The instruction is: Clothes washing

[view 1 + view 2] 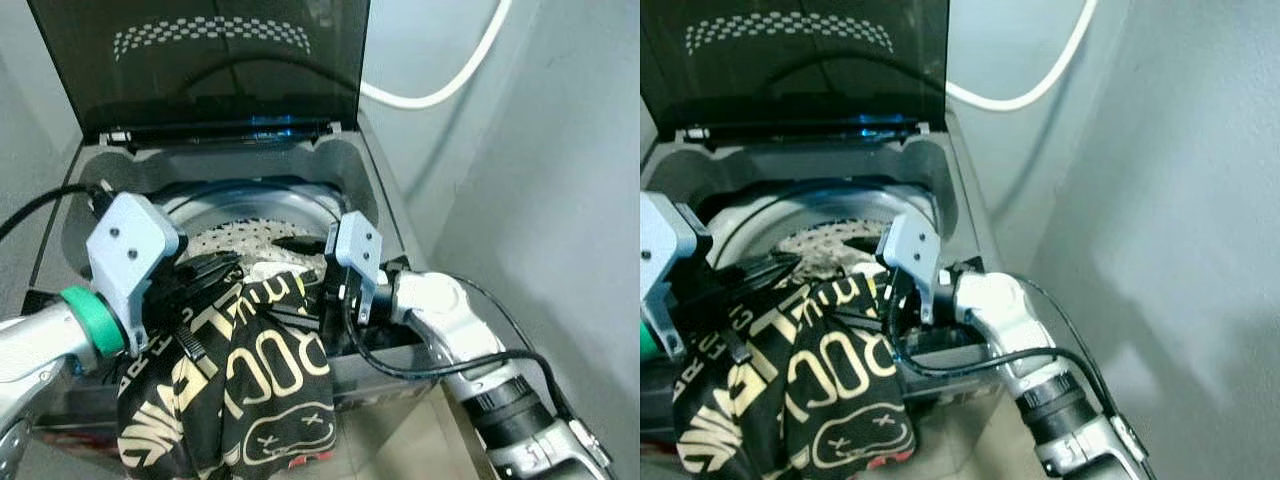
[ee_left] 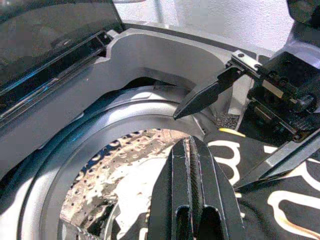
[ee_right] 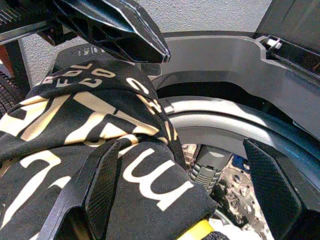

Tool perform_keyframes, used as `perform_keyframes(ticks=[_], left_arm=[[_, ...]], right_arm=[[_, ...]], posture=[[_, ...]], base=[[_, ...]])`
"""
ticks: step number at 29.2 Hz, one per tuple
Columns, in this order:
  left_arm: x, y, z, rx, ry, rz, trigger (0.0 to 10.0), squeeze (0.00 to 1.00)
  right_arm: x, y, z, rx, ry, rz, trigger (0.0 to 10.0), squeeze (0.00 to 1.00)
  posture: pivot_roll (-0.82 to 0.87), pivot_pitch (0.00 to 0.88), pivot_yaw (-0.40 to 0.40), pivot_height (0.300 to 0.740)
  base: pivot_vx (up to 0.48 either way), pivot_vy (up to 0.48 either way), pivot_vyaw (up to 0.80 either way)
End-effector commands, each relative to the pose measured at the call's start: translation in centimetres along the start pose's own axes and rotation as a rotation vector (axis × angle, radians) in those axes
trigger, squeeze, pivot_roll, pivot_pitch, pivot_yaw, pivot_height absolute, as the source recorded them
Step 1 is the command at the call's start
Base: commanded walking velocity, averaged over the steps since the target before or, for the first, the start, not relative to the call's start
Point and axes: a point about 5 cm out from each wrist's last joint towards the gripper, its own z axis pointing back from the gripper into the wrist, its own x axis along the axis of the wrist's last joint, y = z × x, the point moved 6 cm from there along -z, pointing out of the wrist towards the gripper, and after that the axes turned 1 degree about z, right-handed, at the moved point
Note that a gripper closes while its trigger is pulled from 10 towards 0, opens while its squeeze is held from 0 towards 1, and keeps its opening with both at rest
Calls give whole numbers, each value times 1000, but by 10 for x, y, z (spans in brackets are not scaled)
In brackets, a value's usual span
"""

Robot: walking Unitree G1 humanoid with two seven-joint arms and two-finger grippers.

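Draped over the front lip of the washing machine [image 1: 385, 175], at about 6 o'clock in the head views, hangs a black garment [image 1: 265, 375] printed with cream lettering and a small face, part of it hanging outside and its top edge bunched at the mouth of the drum [image 1: 250, 225]. It sits there, I judge, because it is being fed in over the rim rather than dropped from above. The left tool [image 2: 192, 165] is pressed closed with its fingers together, clamped on a fold of the garment at roughly 9 o'clock of the opening, keeping the cloth lifted. The right tool [image 3: 192, 185] stands spread wide at 3 o'clock, one finger [image 3: 102, 182] resting on the cloth and the other over the drum, gripping nothing; it looks placed to push or regrasp the cloth inward. Behind, at 12 o'clock, the dark lid [image 1: 210, 60] is propped upright, leaving the perforated drum open. A white hose [image 1: 450, 75] curves along the grey wall.
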Motion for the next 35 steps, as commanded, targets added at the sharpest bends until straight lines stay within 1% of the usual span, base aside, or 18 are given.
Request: perform_keyframes(ticks=[1, 5, 10, 12, 13, 15, 18, 19, 20, 21, 22, 23, 26, 28, 29, 31, 34, 35], left_arm=[[1, -3, 3, -4, 6, -1, 10000, 1000], [1, -5, 2, 13, 10, -12, 10000, 1000], [-2, -10, -4, 18, 18, -17, 10000, 1000], [-1, -10, -6, 24, 13, -16, 10000, 1000], [-2, -10, -6, 32, 14, -12, 10000, 1000], [-6, -3, -2, 87, 31, -49, 10000, 1000], [-6, -1, -1, 108, 33, -65, 10000, 1000], [-6, 2, 1, 141, 38, -78, 10000, 898], [-6, 2, 1, 141, 38, -78, 10000, 898], [-4, 3, 1, 168, 27, -70, 10000, 55], [-4, 3, 1, 168, 27, -70, 10000, 55], [-2, 4, 1, 185, 21, -65, 10000, 0], [-4, 6, 1, 214, 24, -65, 10000, 0], [-7, 1, -1, 220, 39, -44, 10000, 0], [-7, 1, -1, 220, 39, -44, 10000, 0], [-13, -11, 1, 158, 86, -28, 10000, 0], [-16, -13, 2, 140, 108, -26, 10000, 0], [-17, -16, 6, 94, 131, -18, 10000, 0]], right_arm=[[-18, 8, -2, 23, 56, -49, 10000, 0], [-19, 8, -1, 21, 53, -53, 10000, 0], [-22, -2, 1, -30, 60, -56, 10000, 0], [-20, -6, -1, -42, 57, -48, 10000, 0], [-17, -9, -2, -52, 50, -44, 10000, 0], [-15, -15, -10, -81, 48, -24, 10000, 0], [-14, -17, -13, -96, 47, -7, 10000, 0], [-15, -21, -15, -130, 55, 11, 10000, 0], [-15, -21, -15, -130, 55, 11, 10000, 0], [-13, -27, -14, -172, 63, 45, 10000, 0], [-13, -27, -14, -172, 63, 45, 10000, 0], [-12, -31, -14, -200, 68, 67, 10000, 0], [-7, -36, -12, -235, 53, 86, 10000, 0], [4, -44, -8, -302, 9, 86, 10000, 0], [4, -44, -8, -302, 9, 86, 10000, 0], [9, -48, -4, -355, -25, 51, 10000, 0], [10, -48, -3, -366, -32, 41, 10000, 0], [8, -47, -2, -368, -30, 37, 10000, 0]], posture=[[236, 88, 29, 740], [247, 84, 32, 740], [241, 74, 49, 740], [234, 69, 40, 740], [240, 92, 20, 740], [256, 87, -28, 740], [258, 92, -32, 740], [256, 103, -43, 740], [256, 103, -43, 740], [244, 119, -61, 740], [244, 119, -61, 740], [242, 122, -66, 740], [263, 109, -48, 740], [254, 111, -52, 740], [254, 111, -52, 740], [257, 107, -34, 740], [257, 107, -34, 740], [257, 99, -25, 740]], base=[[0, 0, 0], [0, 0, 0], [0, 0, 0], [0, 0, 0], [0, 0, 0], [0, 0, 0], [0, 0, 0], [0, 0, 0], [0, 0, 0], [0, 0, 0], [0, 0, 0], [0, 0, 0], [0, 0, 0], [0, 0, 0], [0, 0, 0], [0, 0, 0], [0, 0, 0], [0, 0, 0]])
